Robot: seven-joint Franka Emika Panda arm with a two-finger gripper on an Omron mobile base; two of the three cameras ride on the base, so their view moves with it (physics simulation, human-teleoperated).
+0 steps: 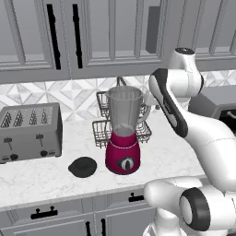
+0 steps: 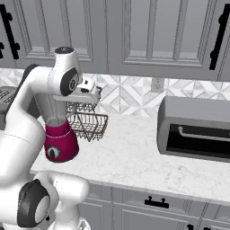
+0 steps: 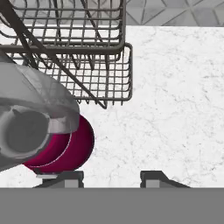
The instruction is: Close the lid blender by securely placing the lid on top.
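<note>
The blender (image 1: 122,138) stands on the counter, with a magenta-red base and a tall clear grey jar that has no cap on its rim. The black round lid (image 1: 83,167) lies flat on the counter just left of the base. My gripper (image 2: 96,95) hovers above and to the right of the jar, over the counter, far from the lid. In the hand view the fingertips (image 3: 65,177) stand wide apart, so the gripper (image 3: 111,178) is open with bare counter between them; the blender (image 3: 70,148) sits at lower left. The arm hides the upper part of the jar in the right base view.
A dark wire basket (image 1: 102,130) (image 3: 87,57) stands behind the blender against the tiled wall. A grey four-slot toaster (image 1: 30,131) sits at the left. A grey oven-like appliance (image 2: 195,128) takes up the counter's right side. Cabinets hang overhead.
</note>
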